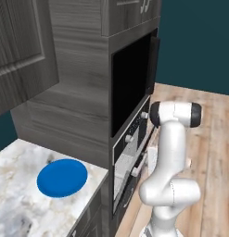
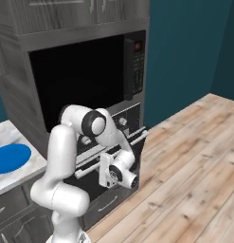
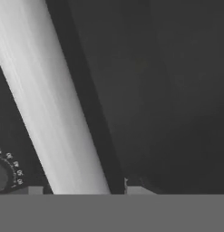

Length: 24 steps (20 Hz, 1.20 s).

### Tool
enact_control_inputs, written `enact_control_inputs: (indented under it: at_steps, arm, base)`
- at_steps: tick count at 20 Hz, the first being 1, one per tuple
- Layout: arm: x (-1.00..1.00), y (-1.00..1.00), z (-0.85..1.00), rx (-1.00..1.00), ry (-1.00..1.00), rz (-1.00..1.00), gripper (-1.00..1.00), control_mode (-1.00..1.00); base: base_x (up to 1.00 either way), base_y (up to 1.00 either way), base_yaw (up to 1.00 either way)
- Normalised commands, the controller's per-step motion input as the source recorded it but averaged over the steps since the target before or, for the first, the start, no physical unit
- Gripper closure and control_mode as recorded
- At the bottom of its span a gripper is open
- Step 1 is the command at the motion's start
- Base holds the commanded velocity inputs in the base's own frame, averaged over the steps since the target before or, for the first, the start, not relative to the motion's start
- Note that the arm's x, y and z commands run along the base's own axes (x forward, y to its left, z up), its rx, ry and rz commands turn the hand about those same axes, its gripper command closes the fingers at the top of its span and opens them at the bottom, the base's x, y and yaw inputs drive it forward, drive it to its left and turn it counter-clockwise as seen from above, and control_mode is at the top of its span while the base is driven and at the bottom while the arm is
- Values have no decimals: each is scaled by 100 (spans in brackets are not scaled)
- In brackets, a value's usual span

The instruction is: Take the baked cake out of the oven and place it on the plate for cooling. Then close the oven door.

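The oven (image 1: 134, 132) (image 2: 124, 119) sits under a larger black microwave, with knobs on its control panel. Its dark oven door (image 1: 121, 178) (image 2: 106, 197) is tipped partly open, and the long silver bar handle (image 1: 142, 159) (image 2: 135, 139) (image 3: 50, 99) runs across its top. My gripper (image 2: 106, 160) (image 3: 84, 190) is at this bar. In the hand view the bar passes between the two fingertips (image 3: 29, 190), which are open, with a gap on each side of it. The blue plate (image 1: 62, 177) (image 2: 9, 158) lies bare on the marble counter to the left. The baked cake is hidden.
The larger black microwave (image 1: 130, 83) (image 2: 80, 80) above the oven has its door shut. One panel knob (image 3: 0, 174) shows beside the bar. Wooden floor (image 2: 184, 180) spreads to the right of the cabinets.
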Motion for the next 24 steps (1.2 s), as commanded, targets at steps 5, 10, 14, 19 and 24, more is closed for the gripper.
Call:
enact_control_inputs:
  at_steps: [5,10,14,19,24]
  arm:
    - [0,-100,-58,-8,38,-7,100,-100]
    - [0,-100,-83,-2,39,-7,100,-100]
    - [0,-100,-92,-2,43,-7,-100,-100]
    - [0,-100,-59,-1,40,-9,-100,-100]
    - [-1,-100,50,0,24,-12,-100,-100]
  base:
    - [0,0,0]
    - [0,0,0]
    - [0,0,0]
    - [0,0,0]
    - [0,0,0]
